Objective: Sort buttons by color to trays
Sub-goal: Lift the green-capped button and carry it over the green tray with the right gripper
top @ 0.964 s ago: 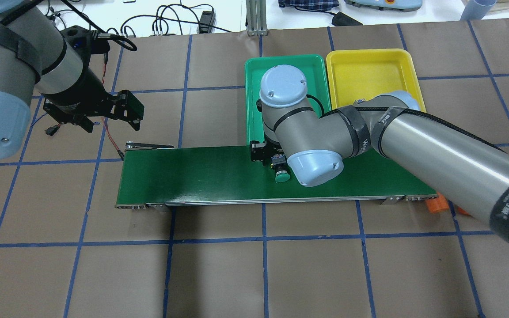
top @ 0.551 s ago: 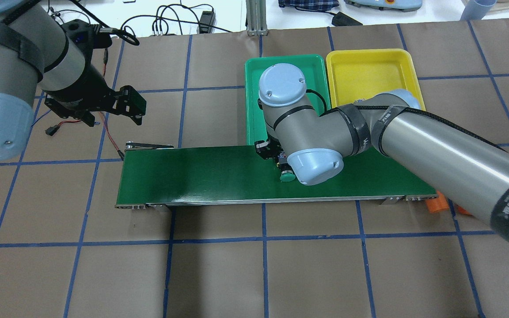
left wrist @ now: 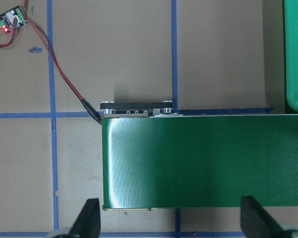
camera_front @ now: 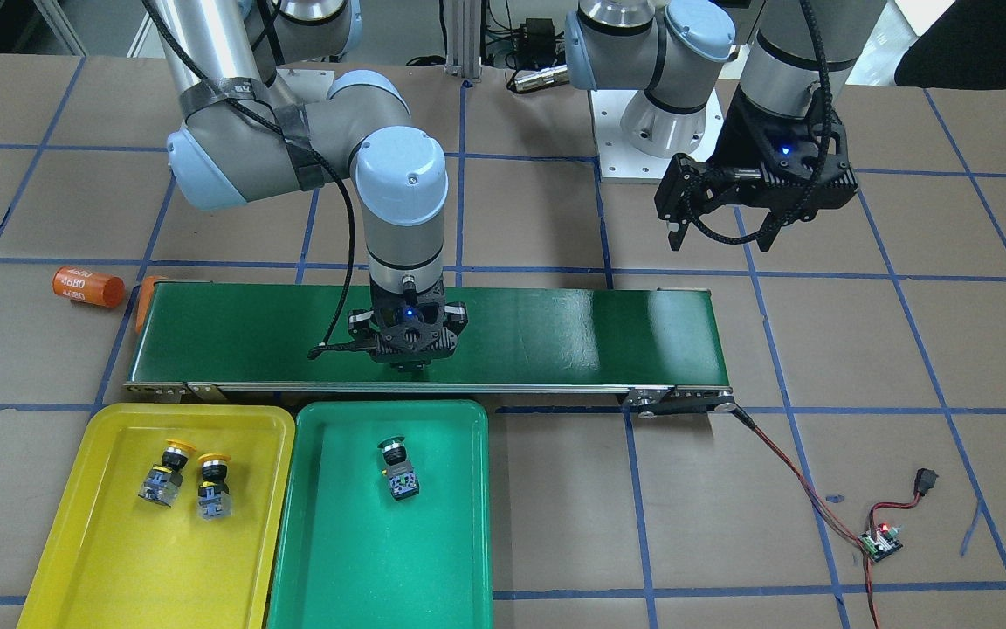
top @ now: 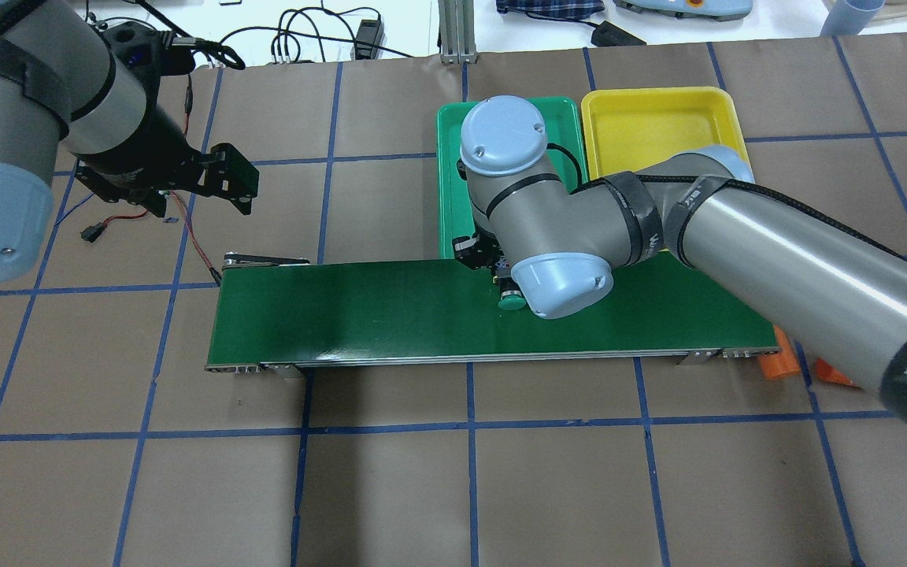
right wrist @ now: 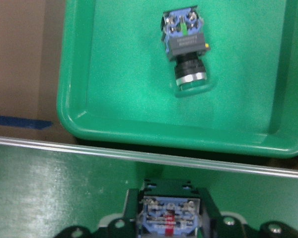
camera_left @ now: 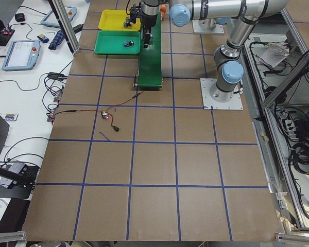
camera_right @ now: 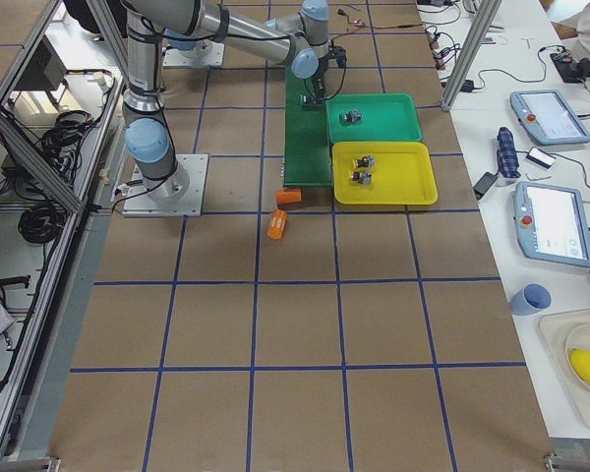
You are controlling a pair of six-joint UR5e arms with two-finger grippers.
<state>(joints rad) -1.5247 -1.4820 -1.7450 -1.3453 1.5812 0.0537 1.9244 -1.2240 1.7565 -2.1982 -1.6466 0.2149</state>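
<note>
My right gripper [camera_front: 407,351] is shut on a green button [top: 512,300] and holds it over the far edge of the conveyor belt [camera_front: 555,332], just before the green tray [camera_front: 363,559]. The held button's block body [right wrist: 168,214] sits between the jaws in the right wrist view. Another green button [camera_front: 398,470] lies in the green tray; it also shows in the right wrist view [right wrist: 186,49]. Two yellow buttons [camera_front: 162,472] [camera_front: 212,486] lie in the yellow tray [camera_front: 119,559]. My left gripper [camera_front: 720,243] is open and empty, above the table off the belt's other end.
Two orange cylinders marked 4680 [camera_front: 86,286] lie by the belt's end near the yellow tray. A red-and-black wire runs from the belt's motor end to a small circuit board [camera_front: 880,542]. The left wrist view looks down on that belt end [left wrist: 203,163].
My right gripper has closed on the green button. My left arm has shifted slightly away from the belt, its gripper still open.
</note>
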